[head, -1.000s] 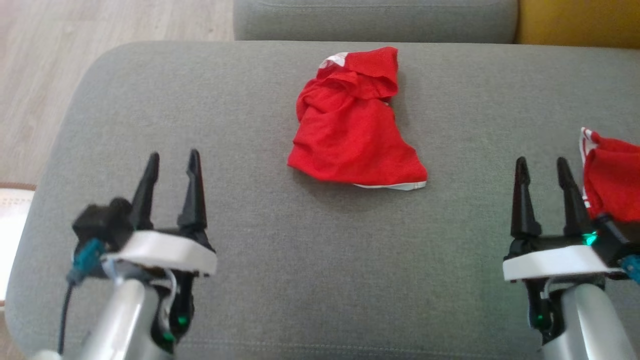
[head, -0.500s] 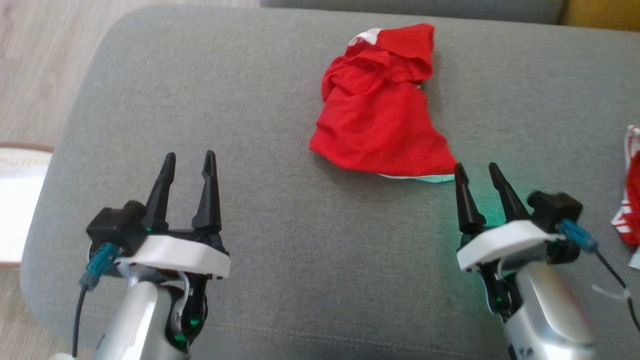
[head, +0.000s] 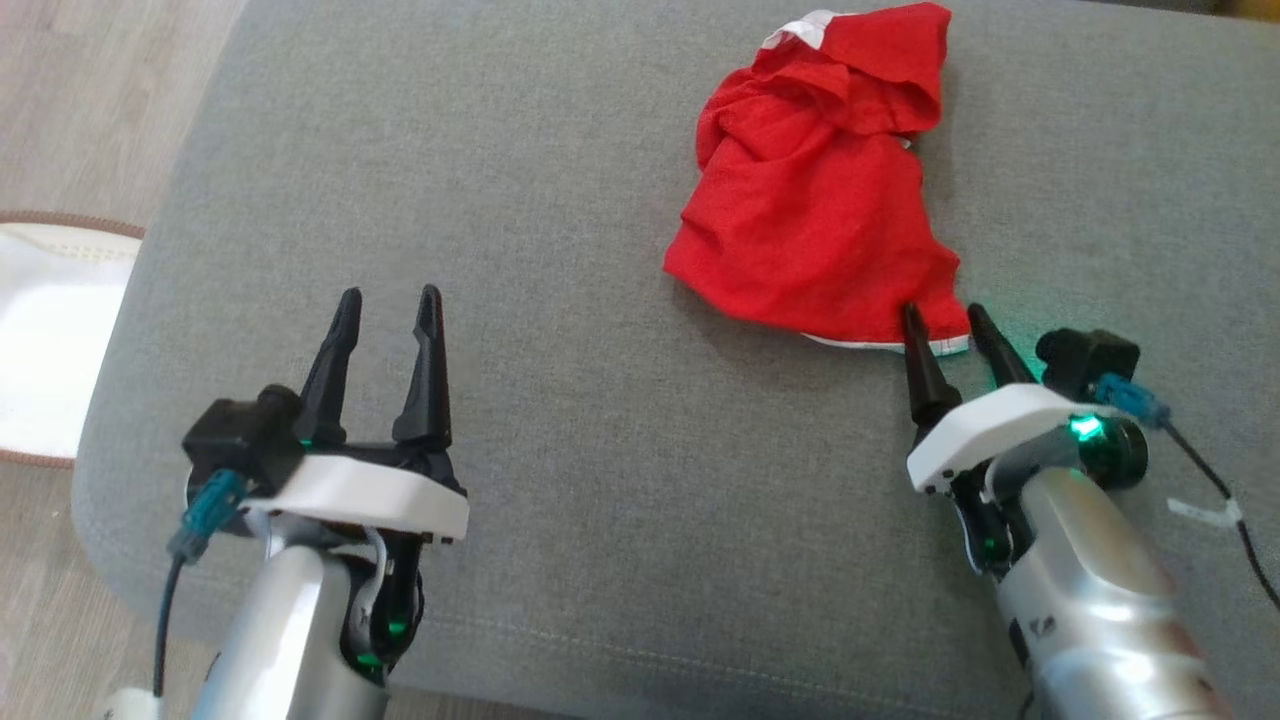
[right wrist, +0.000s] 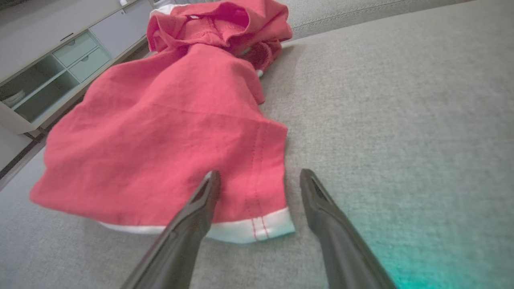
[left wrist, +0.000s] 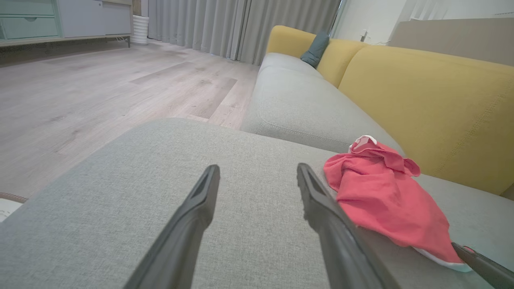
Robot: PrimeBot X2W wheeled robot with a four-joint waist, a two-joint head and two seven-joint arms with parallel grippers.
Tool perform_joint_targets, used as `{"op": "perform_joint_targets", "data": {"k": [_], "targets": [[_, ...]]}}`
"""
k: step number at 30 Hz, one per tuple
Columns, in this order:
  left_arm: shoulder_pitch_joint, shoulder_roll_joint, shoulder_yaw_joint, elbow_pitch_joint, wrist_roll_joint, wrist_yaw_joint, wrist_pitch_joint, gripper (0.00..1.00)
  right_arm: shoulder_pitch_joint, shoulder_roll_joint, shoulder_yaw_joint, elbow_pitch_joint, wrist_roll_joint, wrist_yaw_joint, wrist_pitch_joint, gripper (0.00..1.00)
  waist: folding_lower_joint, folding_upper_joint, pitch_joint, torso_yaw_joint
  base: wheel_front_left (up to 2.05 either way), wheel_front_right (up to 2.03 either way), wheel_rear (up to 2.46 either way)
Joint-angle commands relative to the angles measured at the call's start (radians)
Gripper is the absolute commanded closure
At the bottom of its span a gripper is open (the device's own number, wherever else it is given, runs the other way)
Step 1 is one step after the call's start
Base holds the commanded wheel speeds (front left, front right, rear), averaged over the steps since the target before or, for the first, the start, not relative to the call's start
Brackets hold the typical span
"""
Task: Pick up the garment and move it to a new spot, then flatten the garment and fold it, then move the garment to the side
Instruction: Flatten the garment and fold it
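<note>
Head view: the garment point(head: 815, 230) lies lengthwise near-to-far, white hem point(head: 870, 344) by the spread right end effector point(head: 940, 312).

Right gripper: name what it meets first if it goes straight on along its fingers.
The crumpled red garment with a white hem: its near corner sits between the fingers of the open right gripper, though depth is unclear.

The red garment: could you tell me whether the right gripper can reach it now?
Probably yes: the right gripper, open, sits at the white-trimmed corner of the red garment on the grey cushion, with nothing between them.
</note>
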Motion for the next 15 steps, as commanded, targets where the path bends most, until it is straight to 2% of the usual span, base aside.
{"op": "perform_joint_targets", "data": {"k": [1,2,8,15], "targets": [[-0.050,0.002,0.043,-0.027,0.013,-0.004,-0.012,0.00,-0.038,0.003,0.032,0.004,0.002,-0.001,-0.007,0.31,0.0000,0.0000,0.006,0.003,0.00,0.00,0.00],[-0.050,0.000,0.047,-0.026,0.015,-0.005,-0.012,0.00,-0.046,0.003,0.038,0.016,0.005,-0.001,-0.006,0.98,0.0000,0.0000,0.008,0.003,0.00,0.00,0.00],[-0.046,-0.009,0.071,-0.016,0.029,-0.012,-0.012,0.00,-0.083,0.003,0.051,0.065,0.012,-0.001,-0.016,1.00,0.0000,0.0000,-0.002,-0.020,0.00,0.00,0.00],[-0.038,-0.017,0.091,-0.005,0.037,-0.025,-0.012,0.00,-0.098,-0.002,-0.001,0.082,-0.034,-0.001,-0.044,1.00,0.0000,0.0000,-0.041,-0.059,0.00,0.00,0.00]]}}
